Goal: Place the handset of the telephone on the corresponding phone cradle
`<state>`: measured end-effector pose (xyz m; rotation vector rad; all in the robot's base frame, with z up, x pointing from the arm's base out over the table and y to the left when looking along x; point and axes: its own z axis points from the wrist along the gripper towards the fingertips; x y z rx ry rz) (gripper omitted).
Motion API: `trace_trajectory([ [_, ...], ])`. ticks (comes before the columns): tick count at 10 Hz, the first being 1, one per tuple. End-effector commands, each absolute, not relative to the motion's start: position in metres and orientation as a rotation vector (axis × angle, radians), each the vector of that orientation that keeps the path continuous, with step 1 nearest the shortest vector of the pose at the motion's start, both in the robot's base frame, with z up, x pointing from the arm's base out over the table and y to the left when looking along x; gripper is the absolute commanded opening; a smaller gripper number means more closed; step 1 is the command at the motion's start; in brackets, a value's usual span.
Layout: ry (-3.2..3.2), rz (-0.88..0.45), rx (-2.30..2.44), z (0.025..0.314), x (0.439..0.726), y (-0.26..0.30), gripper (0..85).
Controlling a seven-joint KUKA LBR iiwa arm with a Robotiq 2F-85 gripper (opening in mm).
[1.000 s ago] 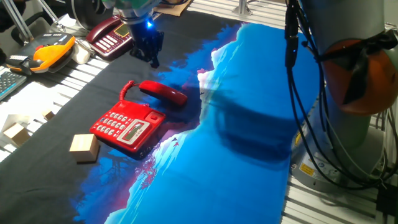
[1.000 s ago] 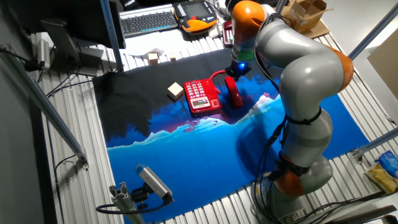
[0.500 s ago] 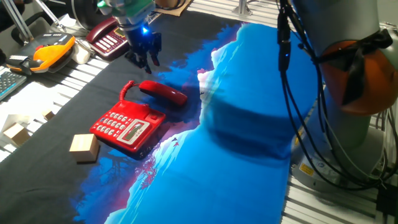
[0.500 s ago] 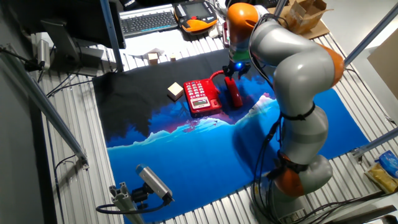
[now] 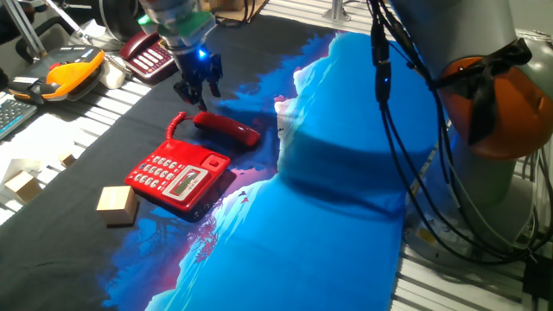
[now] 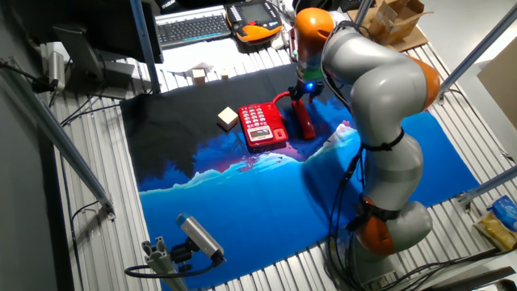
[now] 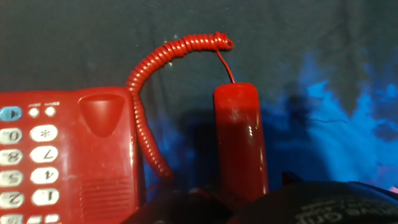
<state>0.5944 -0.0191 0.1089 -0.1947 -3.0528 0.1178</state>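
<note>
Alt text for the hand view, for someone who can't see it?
A red handset lies off its cradle on dark cloth, beside a red telephone at the left. A coiled cord loops between them, and the keypad shows at the left edge.

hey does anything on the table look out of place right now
Yes: the handset lies off its cradle on the cloth beside the telephone, joined only by its coiled cord. The gripper hovers just above it.
</note>
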Motion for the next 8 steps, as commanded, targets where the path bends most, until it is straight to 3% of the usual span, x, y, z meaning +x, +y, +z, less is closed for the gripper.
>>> trace_trajectory([
  [1,-3.064,0.132,-0.195,0.102,0.594,-0.017,51.0],
  [6,-3.075,0.13,-0.135,0.08,0.595,-0.021,51.0],
  [7,-3.052,0.118,-0.142,0.078,0.593,-0.022,68.0],
  [8,-3.051,0.111,-0.147,0.076,0.592,-0.023,68.0],
])
